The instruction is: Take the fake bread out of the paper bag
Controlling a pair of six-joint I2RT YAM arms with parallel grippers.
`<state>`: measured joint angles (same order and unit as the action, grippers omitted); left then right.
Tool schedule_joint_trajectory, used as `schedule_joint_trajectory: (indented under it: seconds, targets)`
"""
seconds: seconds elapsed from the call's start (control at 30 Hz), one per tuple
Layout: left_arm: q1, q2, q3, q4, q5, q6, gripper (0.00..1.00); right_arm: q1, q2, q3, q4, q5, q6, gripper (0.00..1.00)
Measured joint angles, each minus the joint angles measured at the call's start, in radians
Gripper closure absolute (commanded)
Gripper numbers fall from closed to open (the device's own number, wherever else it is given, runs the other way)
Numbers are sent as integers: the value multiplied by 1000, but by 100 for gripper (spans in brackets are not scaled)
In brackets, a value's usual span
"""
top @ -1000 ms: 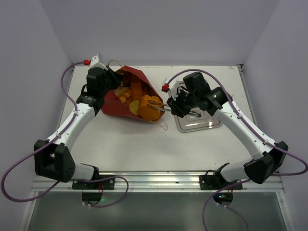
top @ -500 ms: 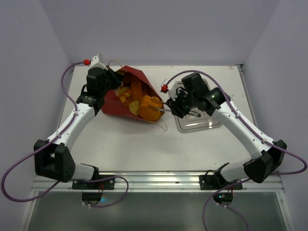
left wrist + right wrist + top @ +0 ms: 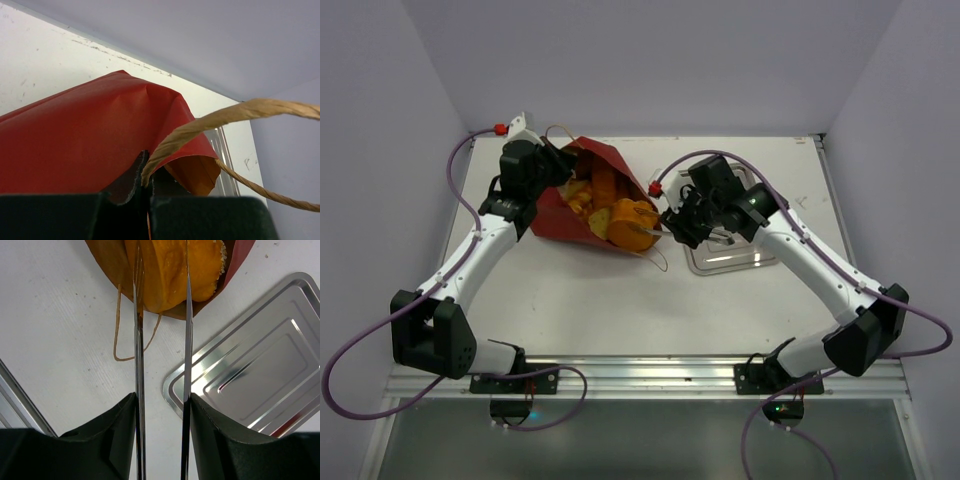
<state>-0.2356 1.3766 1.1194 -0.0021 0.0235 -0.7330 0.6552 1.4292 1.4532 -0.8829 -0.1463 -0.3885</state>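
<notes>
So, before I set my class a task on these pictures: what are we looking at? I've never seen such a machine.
Two robot arms are bolted to a white table. One picture looks down from above; the other two come from cameras on the wrists. On the table lie a red paper bag on its side, fake bread showing in its mouth, and a steel tray. The left tool is shut on the bag's rim. The right tool stands open, its thin fingers either side of an orange bread piece.
</notes>
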Motion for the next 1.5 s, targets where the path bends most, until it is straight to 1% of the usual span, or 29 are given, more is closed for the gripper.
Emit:
schedule_joint_trajectory:
  seconds: [0.17, 0.27, 0.33, 0.37, 0.43, 0.47, 0.5, 0.83, 1.07, 1.5]
  targets:
    - [0, 0, -2, 0, 3, -8, 100, 14, 11, 0, 1, 39, -10, 52]
    - [0, 0, -3, 5, 4, -8, 100, 31, 16, 0, 2, 60, -14, 54]
    - [0, 0, -5, 8, 7, -8, 100, 40, 24, -1, 3, 75, -18, 61]
    - [0, 0, -5, 8, 8, -8, 100, 45, 30, -1, 3, 78, -18, 71]
    - [0, 0, -5, 11, 10, -8, 100, 49, 40, -1, 3, 82, -23, 83]
    - [0, 0, -5, 11, 10, -8, 100, 51, 47, -1, 3, 85, -20, 96]
    - [0, 0, -5, 12, 11, -8, 100, 51, 51, 0, 2, 85, -21, 100]
    - [0, -1, -25, 35, 15, -8, 100, 51, 60, 8, -3, 80, -11, 100]
    - [1, -3, -39, 47, 14, -8, 100, 51, 49, 62, -24, 70, 0, 100]
    - [4, -2, -39, 46, 13, -7, 100, 50, 26, 96, -25, 20, 14, 100]
